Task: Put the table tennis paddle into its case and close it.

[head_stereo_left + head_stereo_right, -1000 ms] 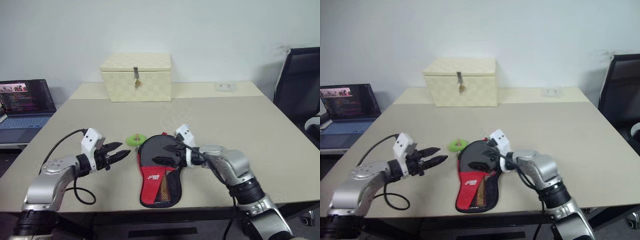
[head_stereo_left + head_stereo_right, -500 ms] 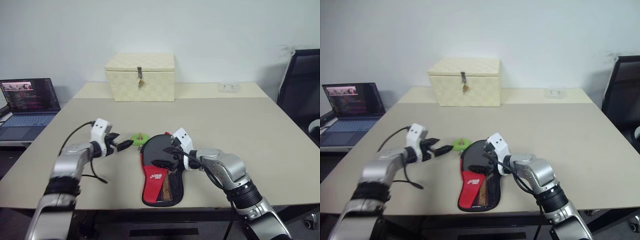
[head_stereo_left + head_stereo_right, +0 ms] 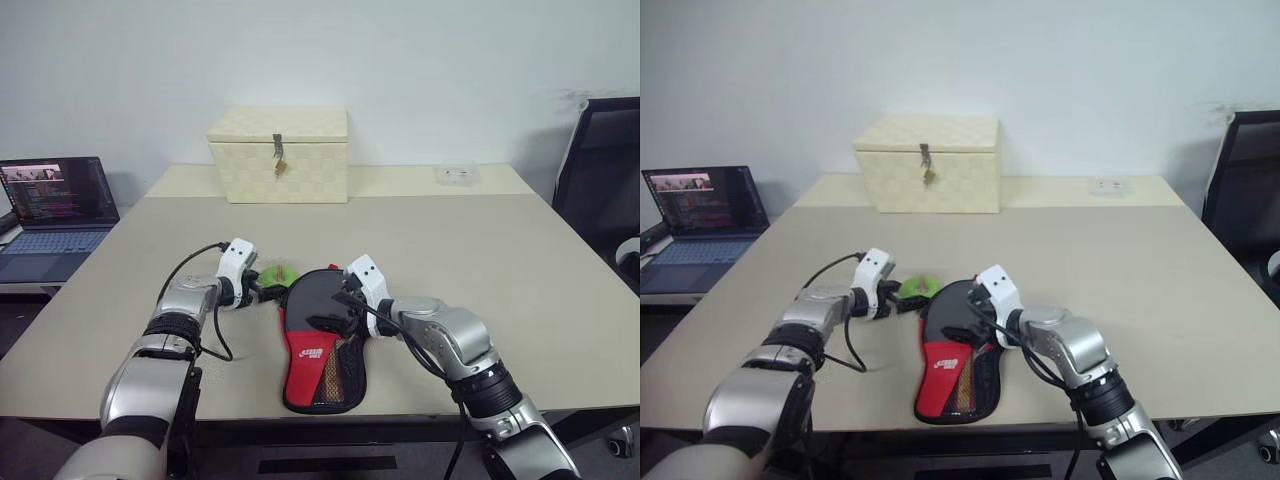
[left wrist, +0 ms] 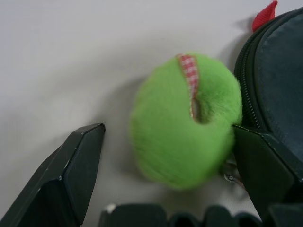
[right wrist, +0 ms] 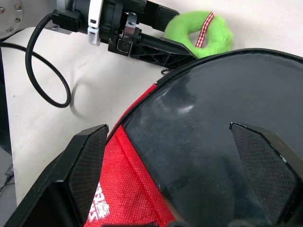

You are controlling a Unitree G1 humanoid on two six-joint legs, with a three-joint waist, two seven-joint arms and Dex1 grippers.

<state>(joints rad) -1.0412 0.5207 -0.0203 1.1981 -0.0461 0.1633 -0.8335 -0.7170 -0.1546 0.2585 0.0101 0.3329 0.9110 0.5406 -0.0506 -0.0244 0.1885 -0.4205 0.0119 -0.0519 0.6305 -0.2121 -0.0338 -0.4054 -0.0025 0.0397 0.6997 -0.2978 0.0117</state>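
While the right gripper (image 5: pixel 165 175) spreads wide over the case (image 3: pixel 322 345), the left gripper (image 4: pixel 165 179) gapes around a green ring (image 4: pixel 184 118) at its ten o'clock.

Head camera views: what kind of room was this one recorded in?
Probably an office or lab workspace: a plain beige table against a white wall, an open laptop on a side desk and a black office chair at the table's right.
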